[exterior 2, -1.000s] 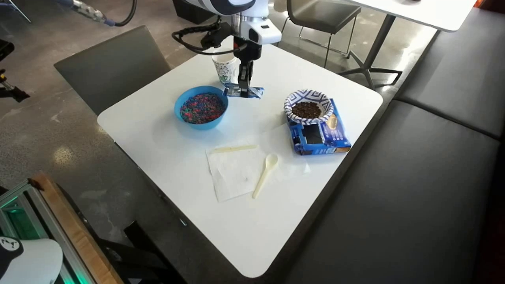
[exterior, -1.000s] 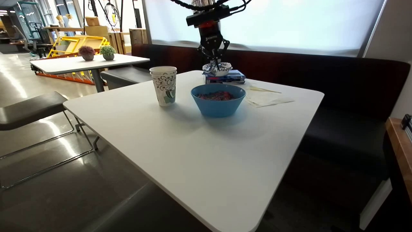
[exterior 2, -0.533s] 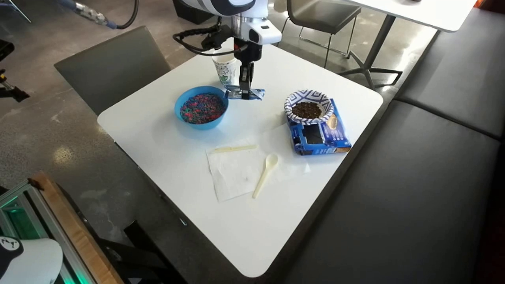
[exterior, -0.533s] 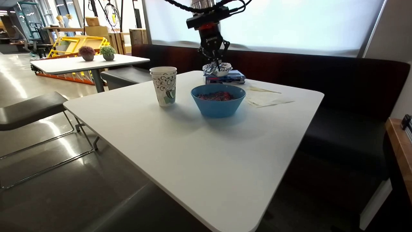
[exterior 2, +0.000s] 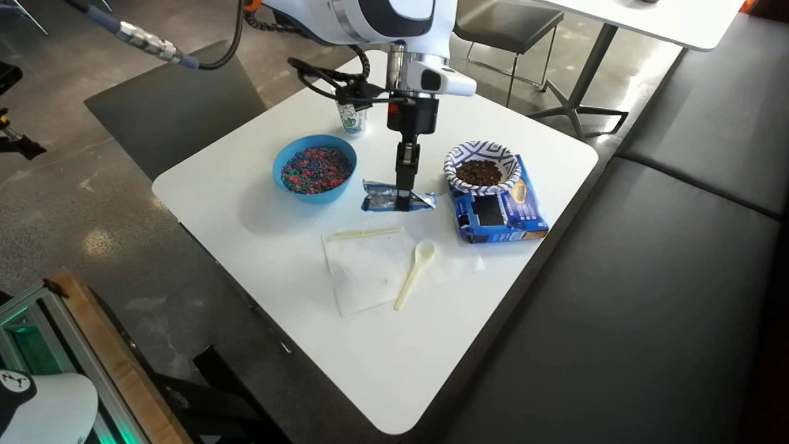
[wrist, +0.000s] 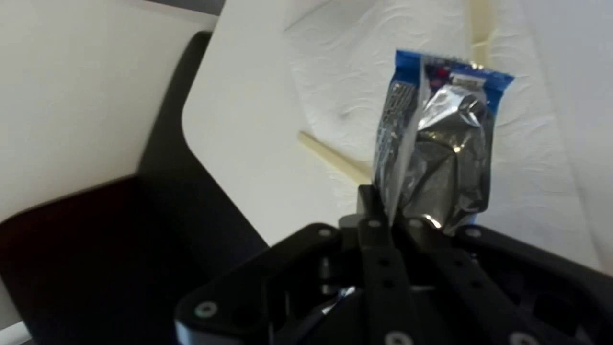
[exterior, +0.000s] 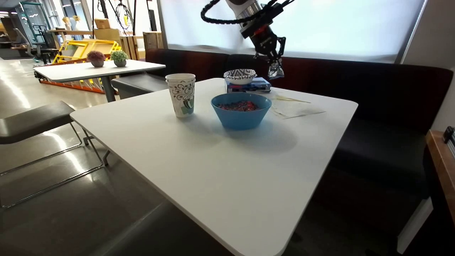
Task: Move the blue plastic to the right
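A: Where do you find the crinkled blue and silver plastic wrapper at this moment?

B: It is in the air above the white table with rounded corners, held in the black two-finger gripper.

A: So this hand is not wide?

B: No, it is narrow. In the wrist view the fingers are close together, with a part of the wrapper between them.

A: And which things are around?

B: In an exterior view, the wrapper appears between a light-blue round plastic bowl, which contains small coloured pieces, and a blue cardboard box. Upon this box stands a white paper bowl with blue pattern.

A: Something white is also behind the wrapper?

B: Yes, in the wrist view it is a white paper napkin. A pale yellow plastic spoon is partly hidden by the wrapper.
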`<state>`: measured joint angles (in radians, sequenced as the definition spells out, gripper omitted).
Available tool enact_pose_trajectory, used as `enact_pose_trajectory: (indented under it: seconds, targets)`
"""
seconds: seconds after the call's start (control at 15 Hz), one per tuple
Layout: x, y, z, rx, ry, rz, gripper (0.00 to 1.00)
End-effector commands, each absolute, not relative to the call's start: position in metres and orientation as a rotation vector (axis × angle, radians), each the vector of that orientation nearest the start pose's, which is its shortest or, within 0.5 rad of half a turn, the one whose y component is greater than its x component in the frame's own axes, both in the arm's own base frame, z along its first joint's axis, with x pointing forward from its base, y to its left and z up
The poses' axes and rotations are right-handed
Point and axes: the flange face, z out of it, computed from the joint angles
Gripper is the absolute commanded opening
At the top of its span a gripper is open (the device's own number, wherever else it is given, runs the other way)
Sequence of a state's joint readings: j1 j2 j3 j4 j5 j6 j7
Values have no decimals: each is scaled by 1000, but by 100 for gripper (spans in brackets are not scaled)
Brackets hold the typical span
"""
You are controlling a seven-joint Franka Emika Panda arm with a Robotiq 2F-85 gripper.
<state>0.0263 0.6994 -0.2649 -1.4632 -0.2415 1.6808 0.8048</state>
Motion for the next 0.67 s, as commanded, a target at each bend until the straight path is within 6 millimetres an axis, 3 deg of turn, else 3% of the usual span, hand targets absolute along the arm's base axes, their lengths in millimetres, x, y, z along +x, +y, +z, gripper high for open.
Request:
enact_pose_trajectory:
  seconds: [0.0, 0.27, 0.6]
  targets:
    - [628, -192, 254, 2288, -1004, -500, 0]
    - [623, -234, 243, 2287, -824, -507, 0]
    - [624, -262, 224, 2366, -593, -550, 0]
